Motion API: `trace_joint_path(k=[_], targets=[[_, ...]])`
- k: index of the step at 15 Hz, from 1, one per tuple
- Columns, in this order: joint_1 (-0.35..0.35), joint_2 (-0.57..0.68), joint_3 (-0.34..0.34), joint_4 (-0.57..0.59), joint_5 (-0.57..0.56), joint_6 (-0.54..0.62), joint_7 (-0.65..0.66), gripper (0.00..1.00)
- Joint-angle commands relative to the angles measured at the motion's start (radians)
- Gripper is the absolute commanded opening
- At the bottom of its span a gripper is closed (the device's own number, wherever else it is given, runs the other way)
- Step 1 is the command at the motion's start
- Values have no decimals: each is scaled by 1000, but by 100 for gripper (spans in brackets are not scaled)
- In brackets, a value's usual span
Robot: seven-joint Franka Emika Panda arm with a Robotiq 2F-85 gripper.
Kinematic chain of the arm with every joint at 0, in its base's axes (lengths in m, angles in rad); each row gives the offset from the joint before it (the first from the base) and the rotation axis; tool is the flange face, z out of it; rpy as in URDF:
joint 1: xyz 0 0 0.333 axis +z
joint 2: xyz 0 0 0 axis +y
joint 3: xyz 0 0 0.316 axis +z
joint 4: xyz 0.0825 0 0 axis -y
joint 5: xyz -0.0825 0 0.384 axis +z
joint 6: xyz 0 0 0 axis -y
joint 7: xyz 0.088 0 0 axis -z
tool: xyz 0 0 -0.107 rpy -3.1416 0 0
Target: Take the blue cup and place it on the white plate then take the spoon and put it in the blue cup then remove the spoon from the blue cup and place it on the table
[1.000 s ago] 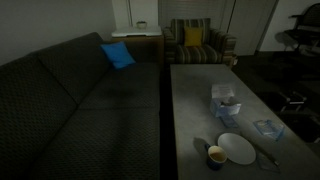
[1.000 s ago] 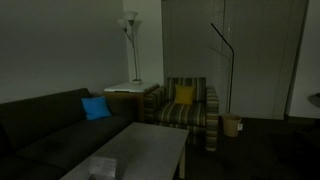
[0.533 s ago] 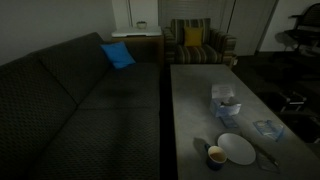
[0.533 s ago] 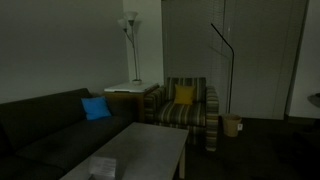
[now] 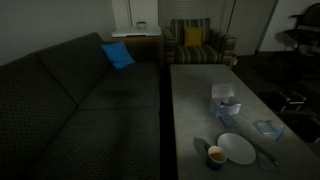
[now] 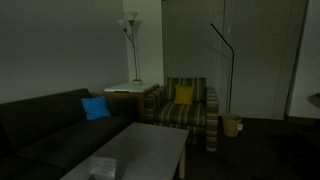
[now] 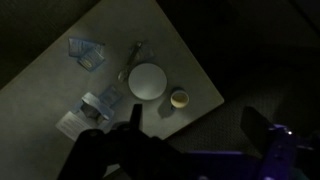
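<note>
The blue cup (image 5: 216, 155) stands upright on the grey table (image 5: 195, 95) near its front end, just beside the white plate (image 5: 238, 148) and not on it. The spoon (image 5: 269, 159) is a faint thin shape on the table at the plate's other side. The wrist view looks down from high above: the cup (image 7: 180, 98), the plate (image 7: 147, 80) and the spoon (image 7: 134, 57) lie far below. My gripper (image 7: 190, 130) is open and empty, its dark fingers wide apart, well above the table corner. It does not show in either exterior view.
A pale blue-white box (image 5: 225, 100) stands mid-table, and a small pale packet (image 5: 267, 128) lies near the table's edge. A dark patterned sofa (image 5: 80, 110) runs along the table. A striped armchair (image 5: 195, 45) stands beyond its far end. The scene is dim.
</note>
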Motion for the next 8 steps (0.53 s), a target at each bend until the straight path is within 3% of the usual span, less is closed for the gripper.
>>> trace_joint_path(k=[1, 2, 5, 8], targets=[[25, 68, 3, 7, 160, 121, -47, 100], [2, 30, 16, 0, 95, 74, -14, 100], [9, 55, 19, 1, 137, 102, -23, 100], [21, 90, 14, -17, 213, 214, -23, 100]])
